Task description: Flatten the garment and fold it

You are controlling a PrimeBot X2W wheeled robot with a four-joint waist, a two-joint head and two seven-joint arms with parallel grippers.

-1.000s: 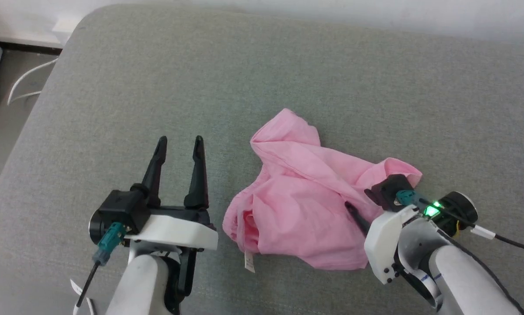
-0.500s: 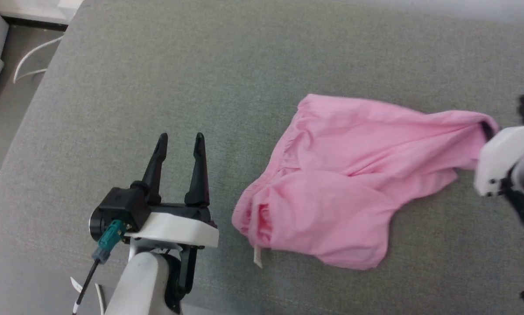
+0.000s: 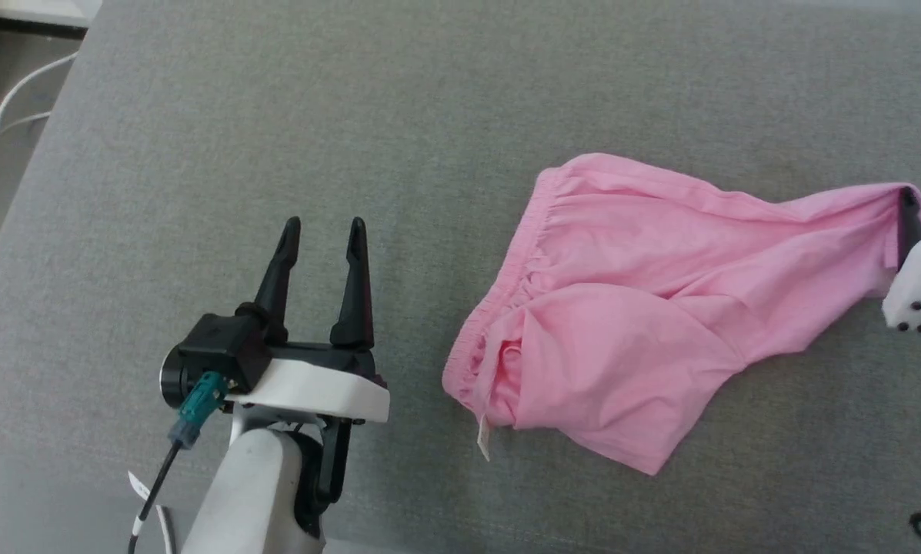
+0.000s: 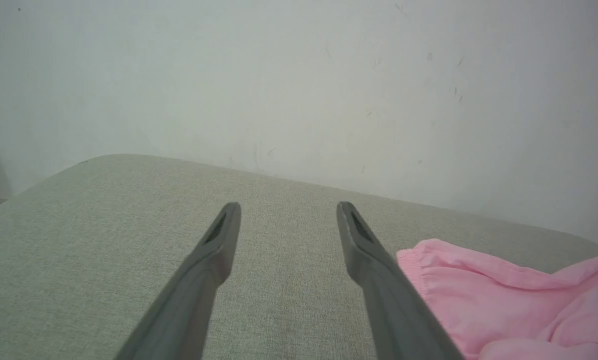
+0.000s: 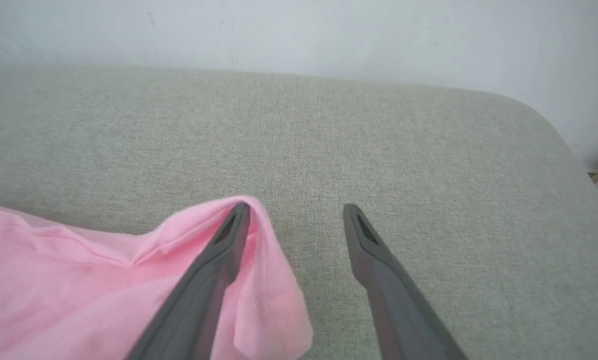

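The light pink garment (image 3: 622,308) lies partly spread on the grey cushion, right of centre in the head view. Its gathered elastic edge (image 3: 506,285) faces left and a small white label (image 3: 483,442) hangs at its lower left. My right gripper (image 5: 294,210) is open at the garment's far right corner. That corner of cloth (image 5: 259,280) is draped over the left finger, and part of it hangs between the two fingers. My left gripper (image 3: 323,231) stands open and holds nothing, a short way left of the elastic edge (image 4: 418,260).
The grey cushion (image 3: 352,115) ends at the left, where floor and a white cable (image 3: 21,100) show. A pale wall (image 4: 299,75) rises behind it. The cushion's rounded right corner (image 5: 543,120) appears in the right wrist view.
My right gripper has dragged the garment's corner far to the right, pulling the bunched cloth out longer and flatter. The head camera has shifted too. My left gripper has stayed put.
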